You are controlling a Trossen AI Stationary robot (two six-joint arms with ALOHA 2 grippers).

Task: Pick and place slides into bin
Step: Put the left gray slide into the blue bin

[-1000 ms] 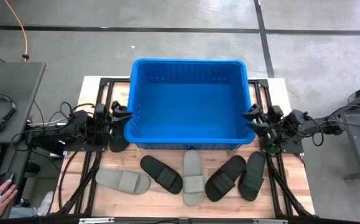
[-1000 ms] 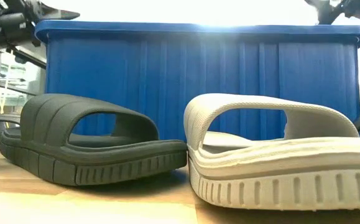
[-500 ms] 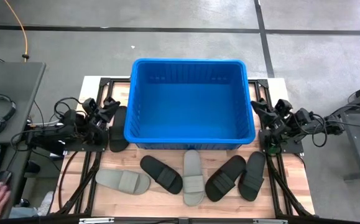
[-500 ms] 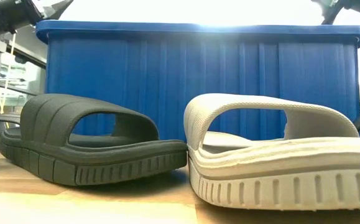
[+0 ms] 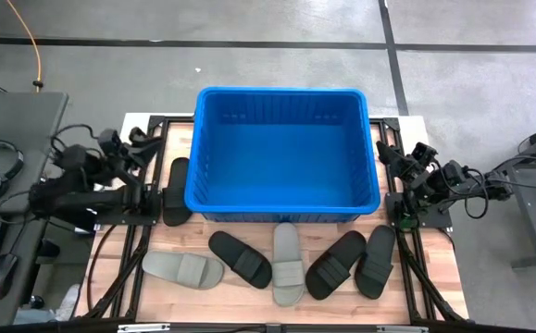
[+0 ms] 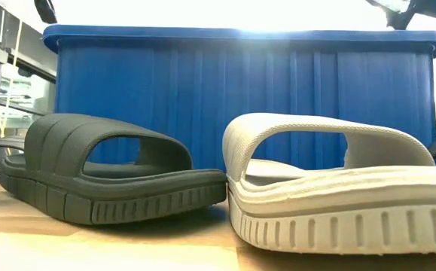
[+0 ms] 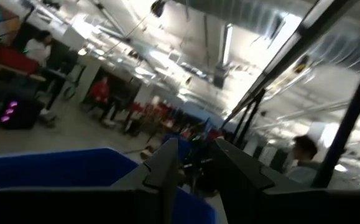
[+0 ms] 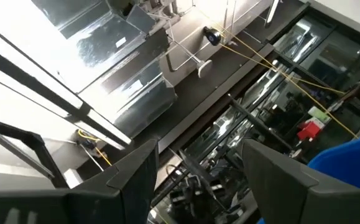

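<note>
Dark right claw (image 5: 393, 154) half open, left claw (image 5: 141, 141) partly open, both empty.

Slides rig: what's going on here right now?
Nothing is being handled. The blue bin sits empty mid-table. Six slides remain on the table: five in a row in front of the bin, such as the grey slide and a black slide, plus another black slide beside the bin's left wall. The left claw is raised off the bin's left side, the right claw off its right side, open; both are empty.
</note>
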